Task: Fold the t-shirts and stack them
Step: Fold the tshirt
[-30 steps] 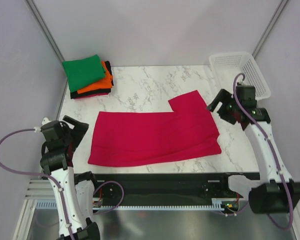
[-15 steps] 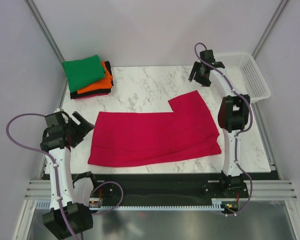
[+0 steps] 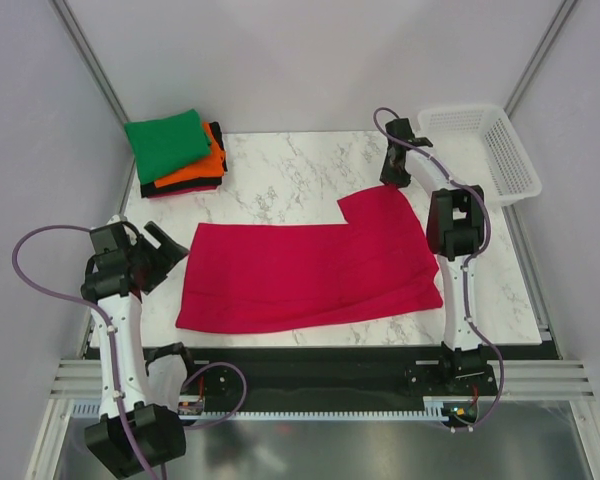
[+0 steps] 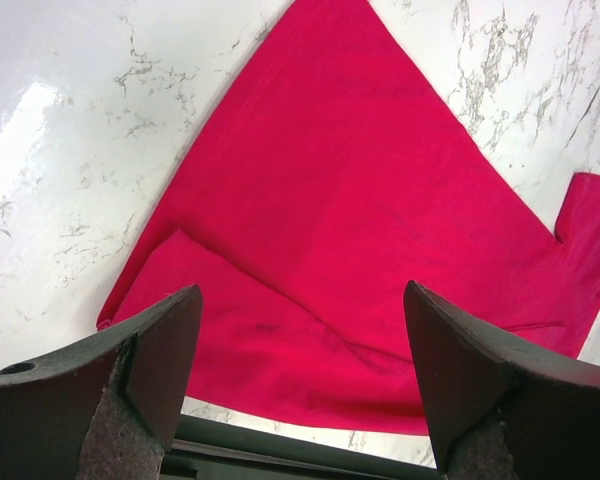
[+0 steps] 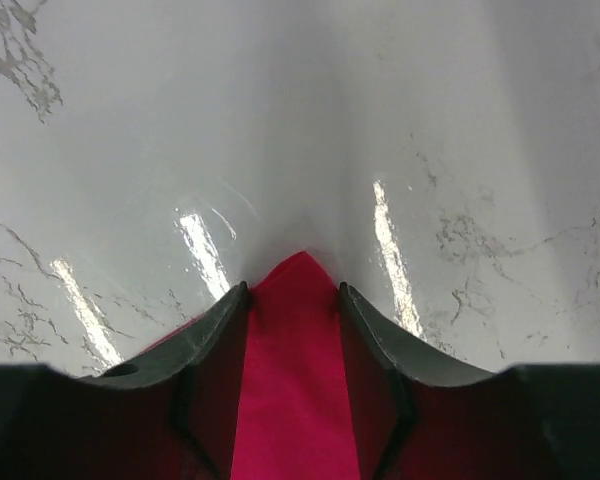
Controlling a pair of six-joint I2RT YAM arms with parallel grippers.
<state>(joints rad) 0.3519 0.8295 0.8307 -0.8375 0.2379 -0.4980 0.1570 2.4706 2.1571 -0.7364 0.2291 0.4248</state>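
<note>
Crimson t-shirt (image 3: 310, 275) is spread flat mid-desk (image 3: 280, 180), sleeve at far right. Sleeve's far corner is straddled by right tool (image 5: 292, 300), jaws narrowly apart, cloth not pinched. Left tool (image 4: 300, 380) is held wide open, nothing in it, by shirt's left edge. Folded tees stack (image 3: 175, 150) is seen far left.

Crimson-pink shirt (image 3: 310, 275) lies flat, centred; green tee (image 3: 167, 143), orange tee (image 3: 204, 169), black tee (image 3: 180, 187) stacked far left.

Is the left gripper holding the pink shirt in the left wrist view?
No: the left gripper is open, its fingers wide apart above the pink shirt.
</note>
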